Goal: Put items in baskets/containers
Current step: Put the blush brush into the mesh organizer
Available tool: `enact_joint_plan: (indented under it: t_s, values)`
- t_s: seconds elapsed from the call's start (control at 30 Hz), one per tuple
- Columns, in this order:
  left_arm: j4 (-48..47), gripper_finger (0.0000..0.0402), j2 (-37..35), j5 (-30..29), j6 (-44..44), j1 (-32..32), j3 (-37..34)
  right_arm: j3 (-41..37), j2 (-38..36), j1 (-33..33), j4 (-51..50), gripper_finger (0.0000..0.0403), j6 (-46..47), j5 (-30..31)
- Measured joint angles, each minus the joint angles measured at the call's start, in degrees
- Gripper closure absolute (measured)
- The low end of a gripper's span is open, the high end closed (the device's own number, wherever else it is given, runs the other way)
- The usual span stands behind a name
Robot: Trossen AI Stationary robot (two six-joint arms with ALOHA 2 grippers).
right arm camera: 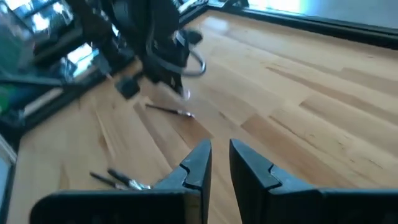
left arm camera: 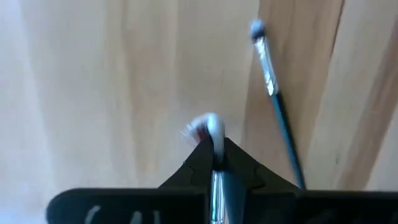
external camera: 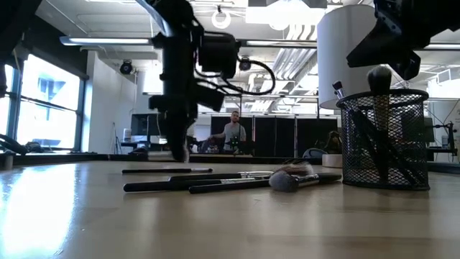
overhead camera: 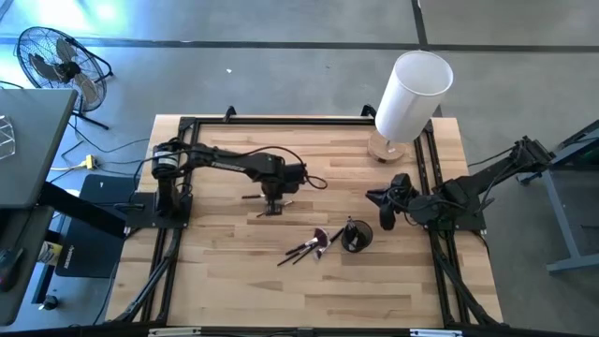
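The left gripper (overhead camera: pixel 272 201) hung low over the left-centre of the table (overhead camera: pixel 225 281), its fingers pinched on a pale-tipped makeup brush (left arm camera: pixel 210 129), with another thin dark brush (left arm camera: pixel 277 102) lying on the wood just beside it, probably the next to collect. Toward the middle, a few loose brushes (overhead camera: pixel 307 247) lay in a small cluster just beside the black mesh cup (overhead camera: pixel 357 236), which already held several upright. The right gripper (overhead camera: pixel 390 212) waited near the cup, its fingers slightly apart and holding nothing.
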Motion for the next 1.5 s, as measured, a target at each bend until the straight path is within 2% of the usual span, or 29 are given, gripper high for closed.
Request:
enact_joint_plan:
  t_s: [0.07, 0.17, 0.3, 0.37, 0.43, 0.5, 0.67, 0.73, 0.83, 0.93, 1.1, 1.27, 1.5]
  values:
    - [-4.3, 0.0393, -0.1, -1.3, -2.1, -0.3, 2.2, 0.0, 0.0, 0.0, -0.8, 0.0357, -1.7, -1.8]
    - [-5.3, 0.0397, -0.2, -1.5, -6.3, -0.6, 5.8, 0.0, 0.0, 0.0, -2.5, 0.0363, -3.5, -4.1]
    - [-0.1, 0.0398, -4.7, 2.2, -10.0, -2.2, 8.3, 0.0, 0.0, 0.0, -4.2, 0.0372, -3.3, -6.9]
    - [9.9, 0.0398, -7.4, 4.1, -11.1, -4.1, 9.0, 0.0, 0.0, 0.0, -4.6, 0.0376, -3.3, -8.4]
    - [15.7, 0.0399, -9.8, 4.5, -11.5, -6.5, 8.6, 0.0, 0.0, 0.0, -4.6, 0.038, -3.3, -9.5]
    - [28.4, 0.0399, -10.2, 4.5, -10.6, -8.8, 8.8, 0.0, 0.0, 0.0, -4.6, 0.0383, -3.3, -10.4]
    - [51.8, 0.04, -10.9, 5.1, -5.8, -14.0, 8.8, 0.0, 0.0, 0.0, -4.9, 0.0386, -3.3, -11.6]
    - [61.7, 0.04, -7.9, 5.9, -4.9, -15.2, 9.0, 0.0, 0.0, 0.0, -4.7, 0.0386, -3.3, -11.7]
    - [66.9, 0.04, -3.6, 6.7, -4.8, -15.9, 8.3, 0.0, 0.2, 0.1, -4.6, 0.0388, -3.3, -12.0]
    - [76.2, 0.04, 1.1, 7.8, -7.0, -15.7, 8.7, 0.0, 0.4, 0.0, -4.8, 0.0391, -3.3, -12.8]
    - [84.5, 0.04, 5.7, 9.0, -8.8, -15.7, 8.8, 0.0, 0.4, 0.1, -4.6, 0.0391, -3.3, -13.7]
    - [87.7, 0.04, 8.2, 8.5, -8.8, -15.6, 8.6, 0.0, 0.4, 0.1, -4.5, 0.0391, -3.3, -14.3]
    - [86.8, 0.04, 8.5, 8.1, -9.0, -15.3, 8.6, 0.0, 0.4, 0.1, -4.6, 0.0391, -3.3, -14.7]
